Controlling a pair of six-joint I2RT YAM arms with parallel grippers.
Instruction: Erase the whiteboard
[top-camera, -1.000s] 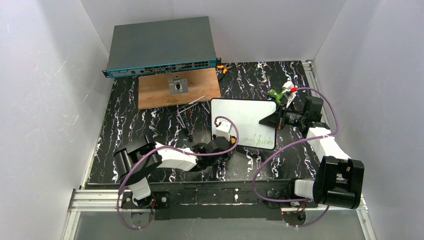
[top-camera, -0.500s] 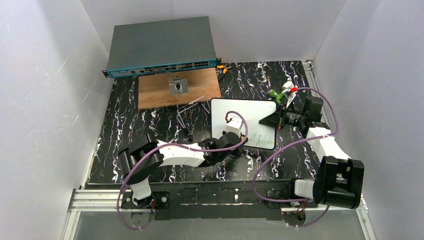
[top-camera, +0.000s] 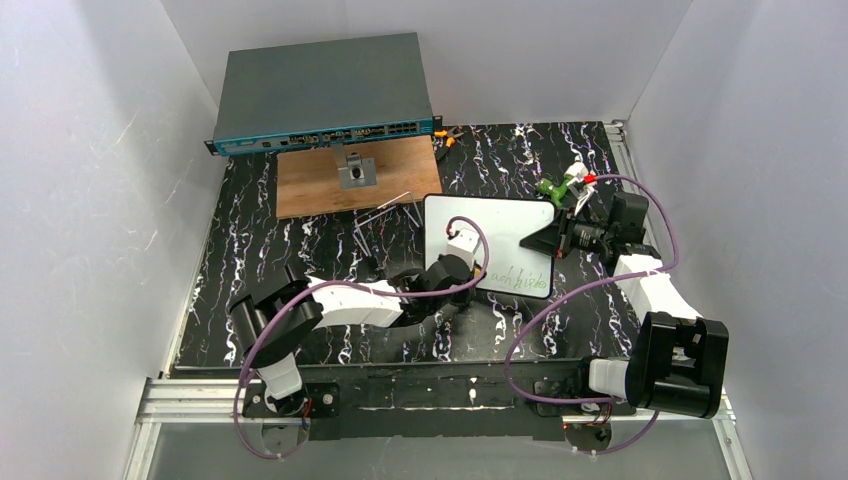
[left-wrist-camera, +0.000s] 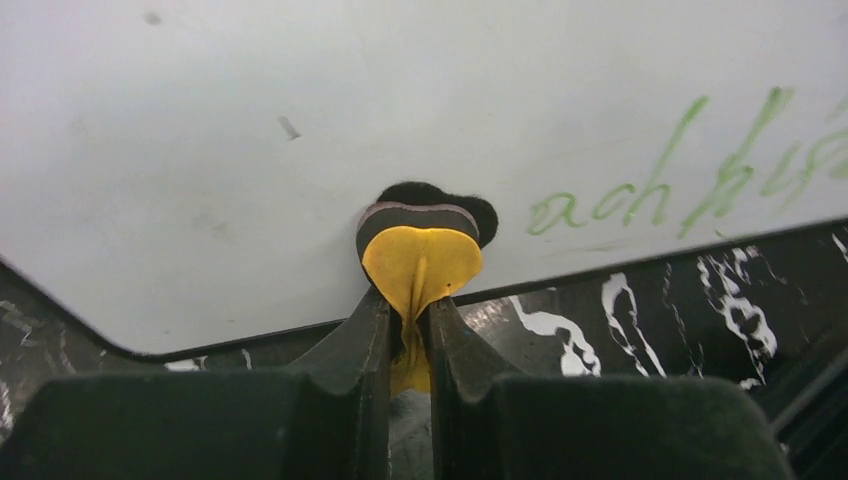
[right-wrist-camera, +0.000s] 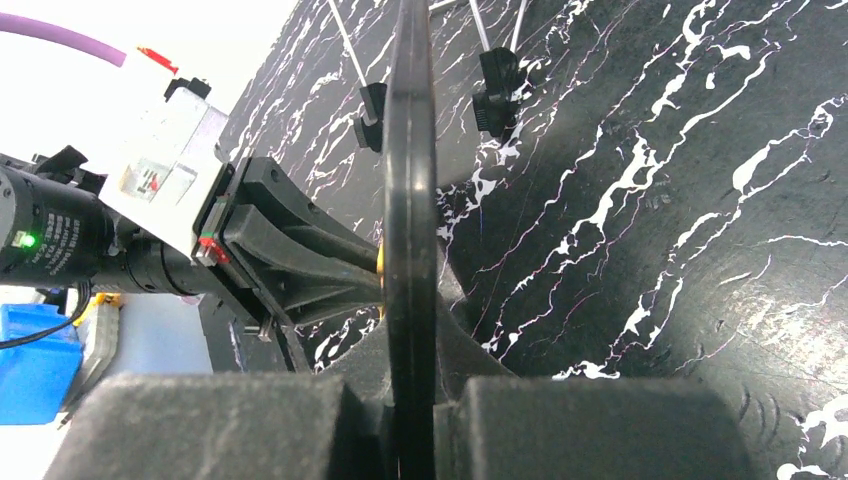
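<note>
Looks light, stiff and slick, so best pinned by the 3 o'clock rim of the whiteboard (top-camera: 510, 225), right claw (right-wrist-camera: 410, 385) clamped there, left claw (left-wrist-camera: 410, 312) clamped on a soft eraser (left-wrist-camera: 420, 255).

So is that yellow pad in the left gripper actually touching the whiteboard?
Touching. The left wrist view shows the yellow pad, pinched in the left gripper, squashed with its dark face against the whiteboard, no gap between them.
</note>
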